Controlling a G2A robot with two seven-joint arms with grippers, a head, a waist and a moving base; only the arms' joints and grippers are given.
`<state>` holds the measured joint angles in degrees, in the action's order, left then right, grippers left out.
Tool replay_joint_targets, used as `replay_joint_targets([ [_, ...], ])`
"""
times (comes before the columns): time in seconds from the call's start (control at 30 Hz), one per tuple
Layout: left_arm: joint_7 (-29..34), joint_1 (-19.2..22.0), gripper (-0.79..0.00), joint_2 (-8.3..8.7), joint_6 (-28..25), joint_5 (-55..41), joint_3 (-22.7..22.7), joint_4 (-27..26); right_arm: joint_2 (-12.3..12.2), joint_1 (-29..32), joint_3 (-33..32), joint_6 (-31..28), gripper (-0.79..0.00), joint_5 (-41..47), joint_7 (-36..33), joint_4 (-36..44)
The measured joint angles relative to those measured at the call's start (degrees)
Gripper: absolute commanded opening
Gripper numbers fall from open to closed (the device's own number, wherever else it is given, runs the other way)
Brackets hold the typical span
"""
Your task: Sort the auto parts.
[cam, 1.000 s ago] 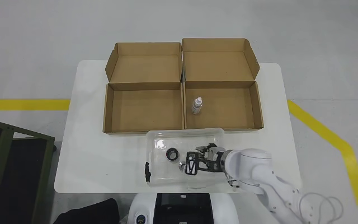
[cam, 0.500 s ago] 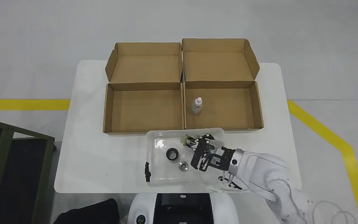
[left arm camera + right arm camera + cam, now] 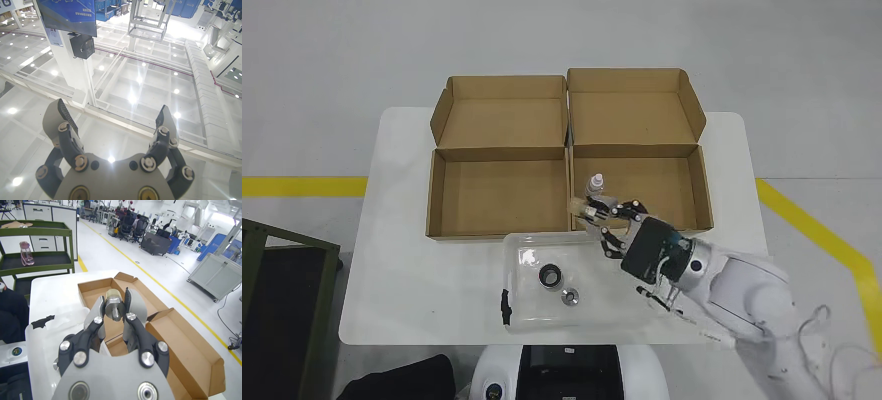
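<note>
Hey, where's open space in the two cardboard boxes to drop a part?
The left box floor is bare wall to wall. The right box is bare from its middle to its right wall; its left end is crowded by a small white part and the right gripper holding a threaded part.

Left box (image 3: 497, 195) and right box (image 3: 662, 190) sit side by side at the back of the table (image 3: 392, 250), with the tray (image 3: 517, 240) just in front. A bottle-shaped part (image 3: 594, 186) stands in the right box by its left wall. A ring (image 3: 550, 274) and a round part (image 3: 570, 296) lie in the tray. The right gripper (image 3: 598, 216), clamping a threaded part (image 3: 113, 307), hangs over the right box's front-left corner.
</note>
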<state>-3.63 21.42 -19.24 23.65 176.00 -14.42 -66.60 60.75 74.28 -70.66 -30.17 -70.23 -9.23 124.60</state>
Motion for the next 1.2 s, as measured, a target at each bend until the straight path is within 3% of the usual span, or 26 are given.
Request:
replay_joint_targets([
  [0.33, 0.0, 0.0, 0.0, 0.0, 0.0, 0.0, 0.0, 0.0, 0.5, -3.1, -2.4, 1.8, -0.785, 4.5, 5.1, 0.9],
  [0.93, 0.0, 0.0, 0.0, 0.0, 0.0, 0.0, 0.0, 0.0, 0.9, -3.6, -4.9, 2.9, -0.785, 2.9, 10.9, 2.1],
  [1.2, 0.0, 0.0, 0.0, 0.0, 0.0, 0.0, 0.0, 0.0, 0.9, -3.5, -3.9, 0.1, -0.785, 2.4, 6.7, -1.9],
])
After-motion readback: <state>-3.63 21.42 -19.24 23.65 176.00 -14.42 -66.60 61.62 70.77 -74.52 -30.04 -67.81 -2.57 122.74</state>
